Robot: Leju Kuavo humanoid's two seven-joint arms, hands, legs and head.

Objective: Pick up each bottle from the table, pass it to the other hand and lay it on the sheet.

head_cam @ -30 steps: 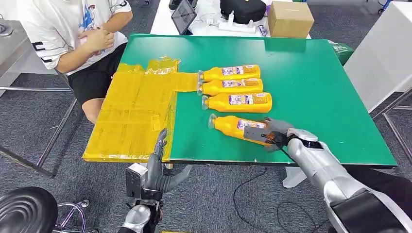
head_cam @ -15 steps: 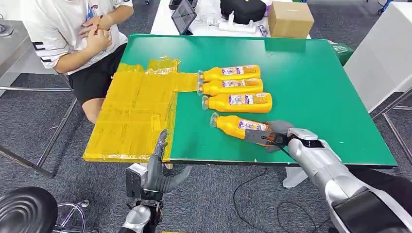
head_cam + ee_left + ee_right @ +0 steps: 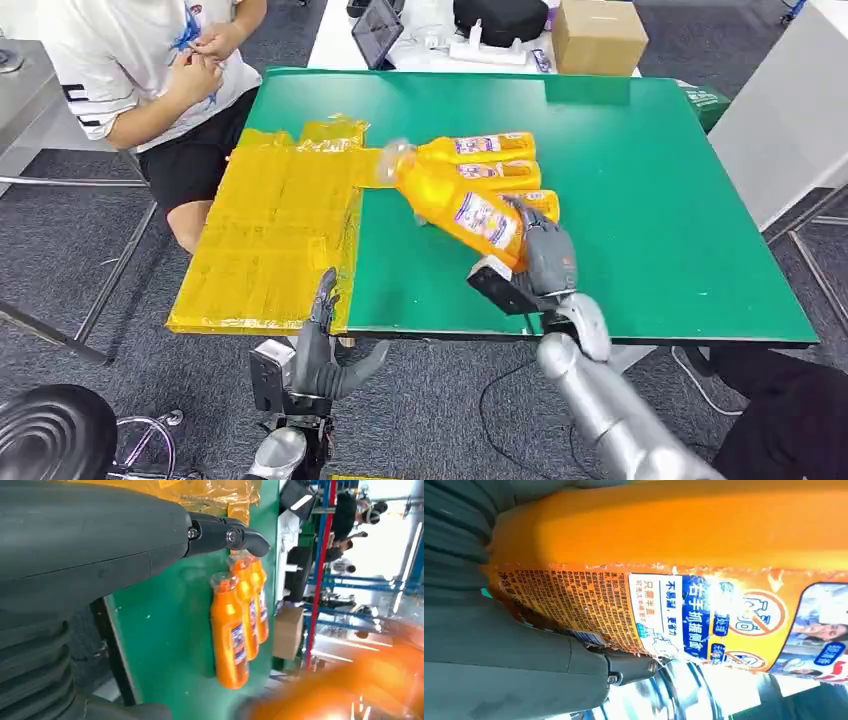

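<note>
My right hand (image 3: 543,262) grips an orange bottle (image 3: 452,203) by its base and holds it tilted above the green table (image 3: 660,200), cap toward the yellow sheet (image 3: 270,235). The right wrist view has the bottle's label (image 3: 674,595) close up against the index finger. Three more orange bottles (image 3: 478,148) lie side by side on the table behind it, also in the left wrist view (image 3: 231,640). My left hand (image 3: 322,352) is open with fingers raised, in front of the table's front edge near the sheet's corner, its fingers (image 3: 225,534) holding nothing.
A person (image 3: 150,70) sits at the table's far left beside the sheet. Behind the green table stand a cardboard box (image 3: 597,35), a tablet (image 3: 378,30) and a black bag (image 3: 500,15). A white table (image 3: 790,110) is at the right, a black stool (image 3: 55,430) at lower left.
My right hand has lifted the nearest bottle off the table and swung it up and to the left, over the other bottles. The left hand has stayed put.
</note>
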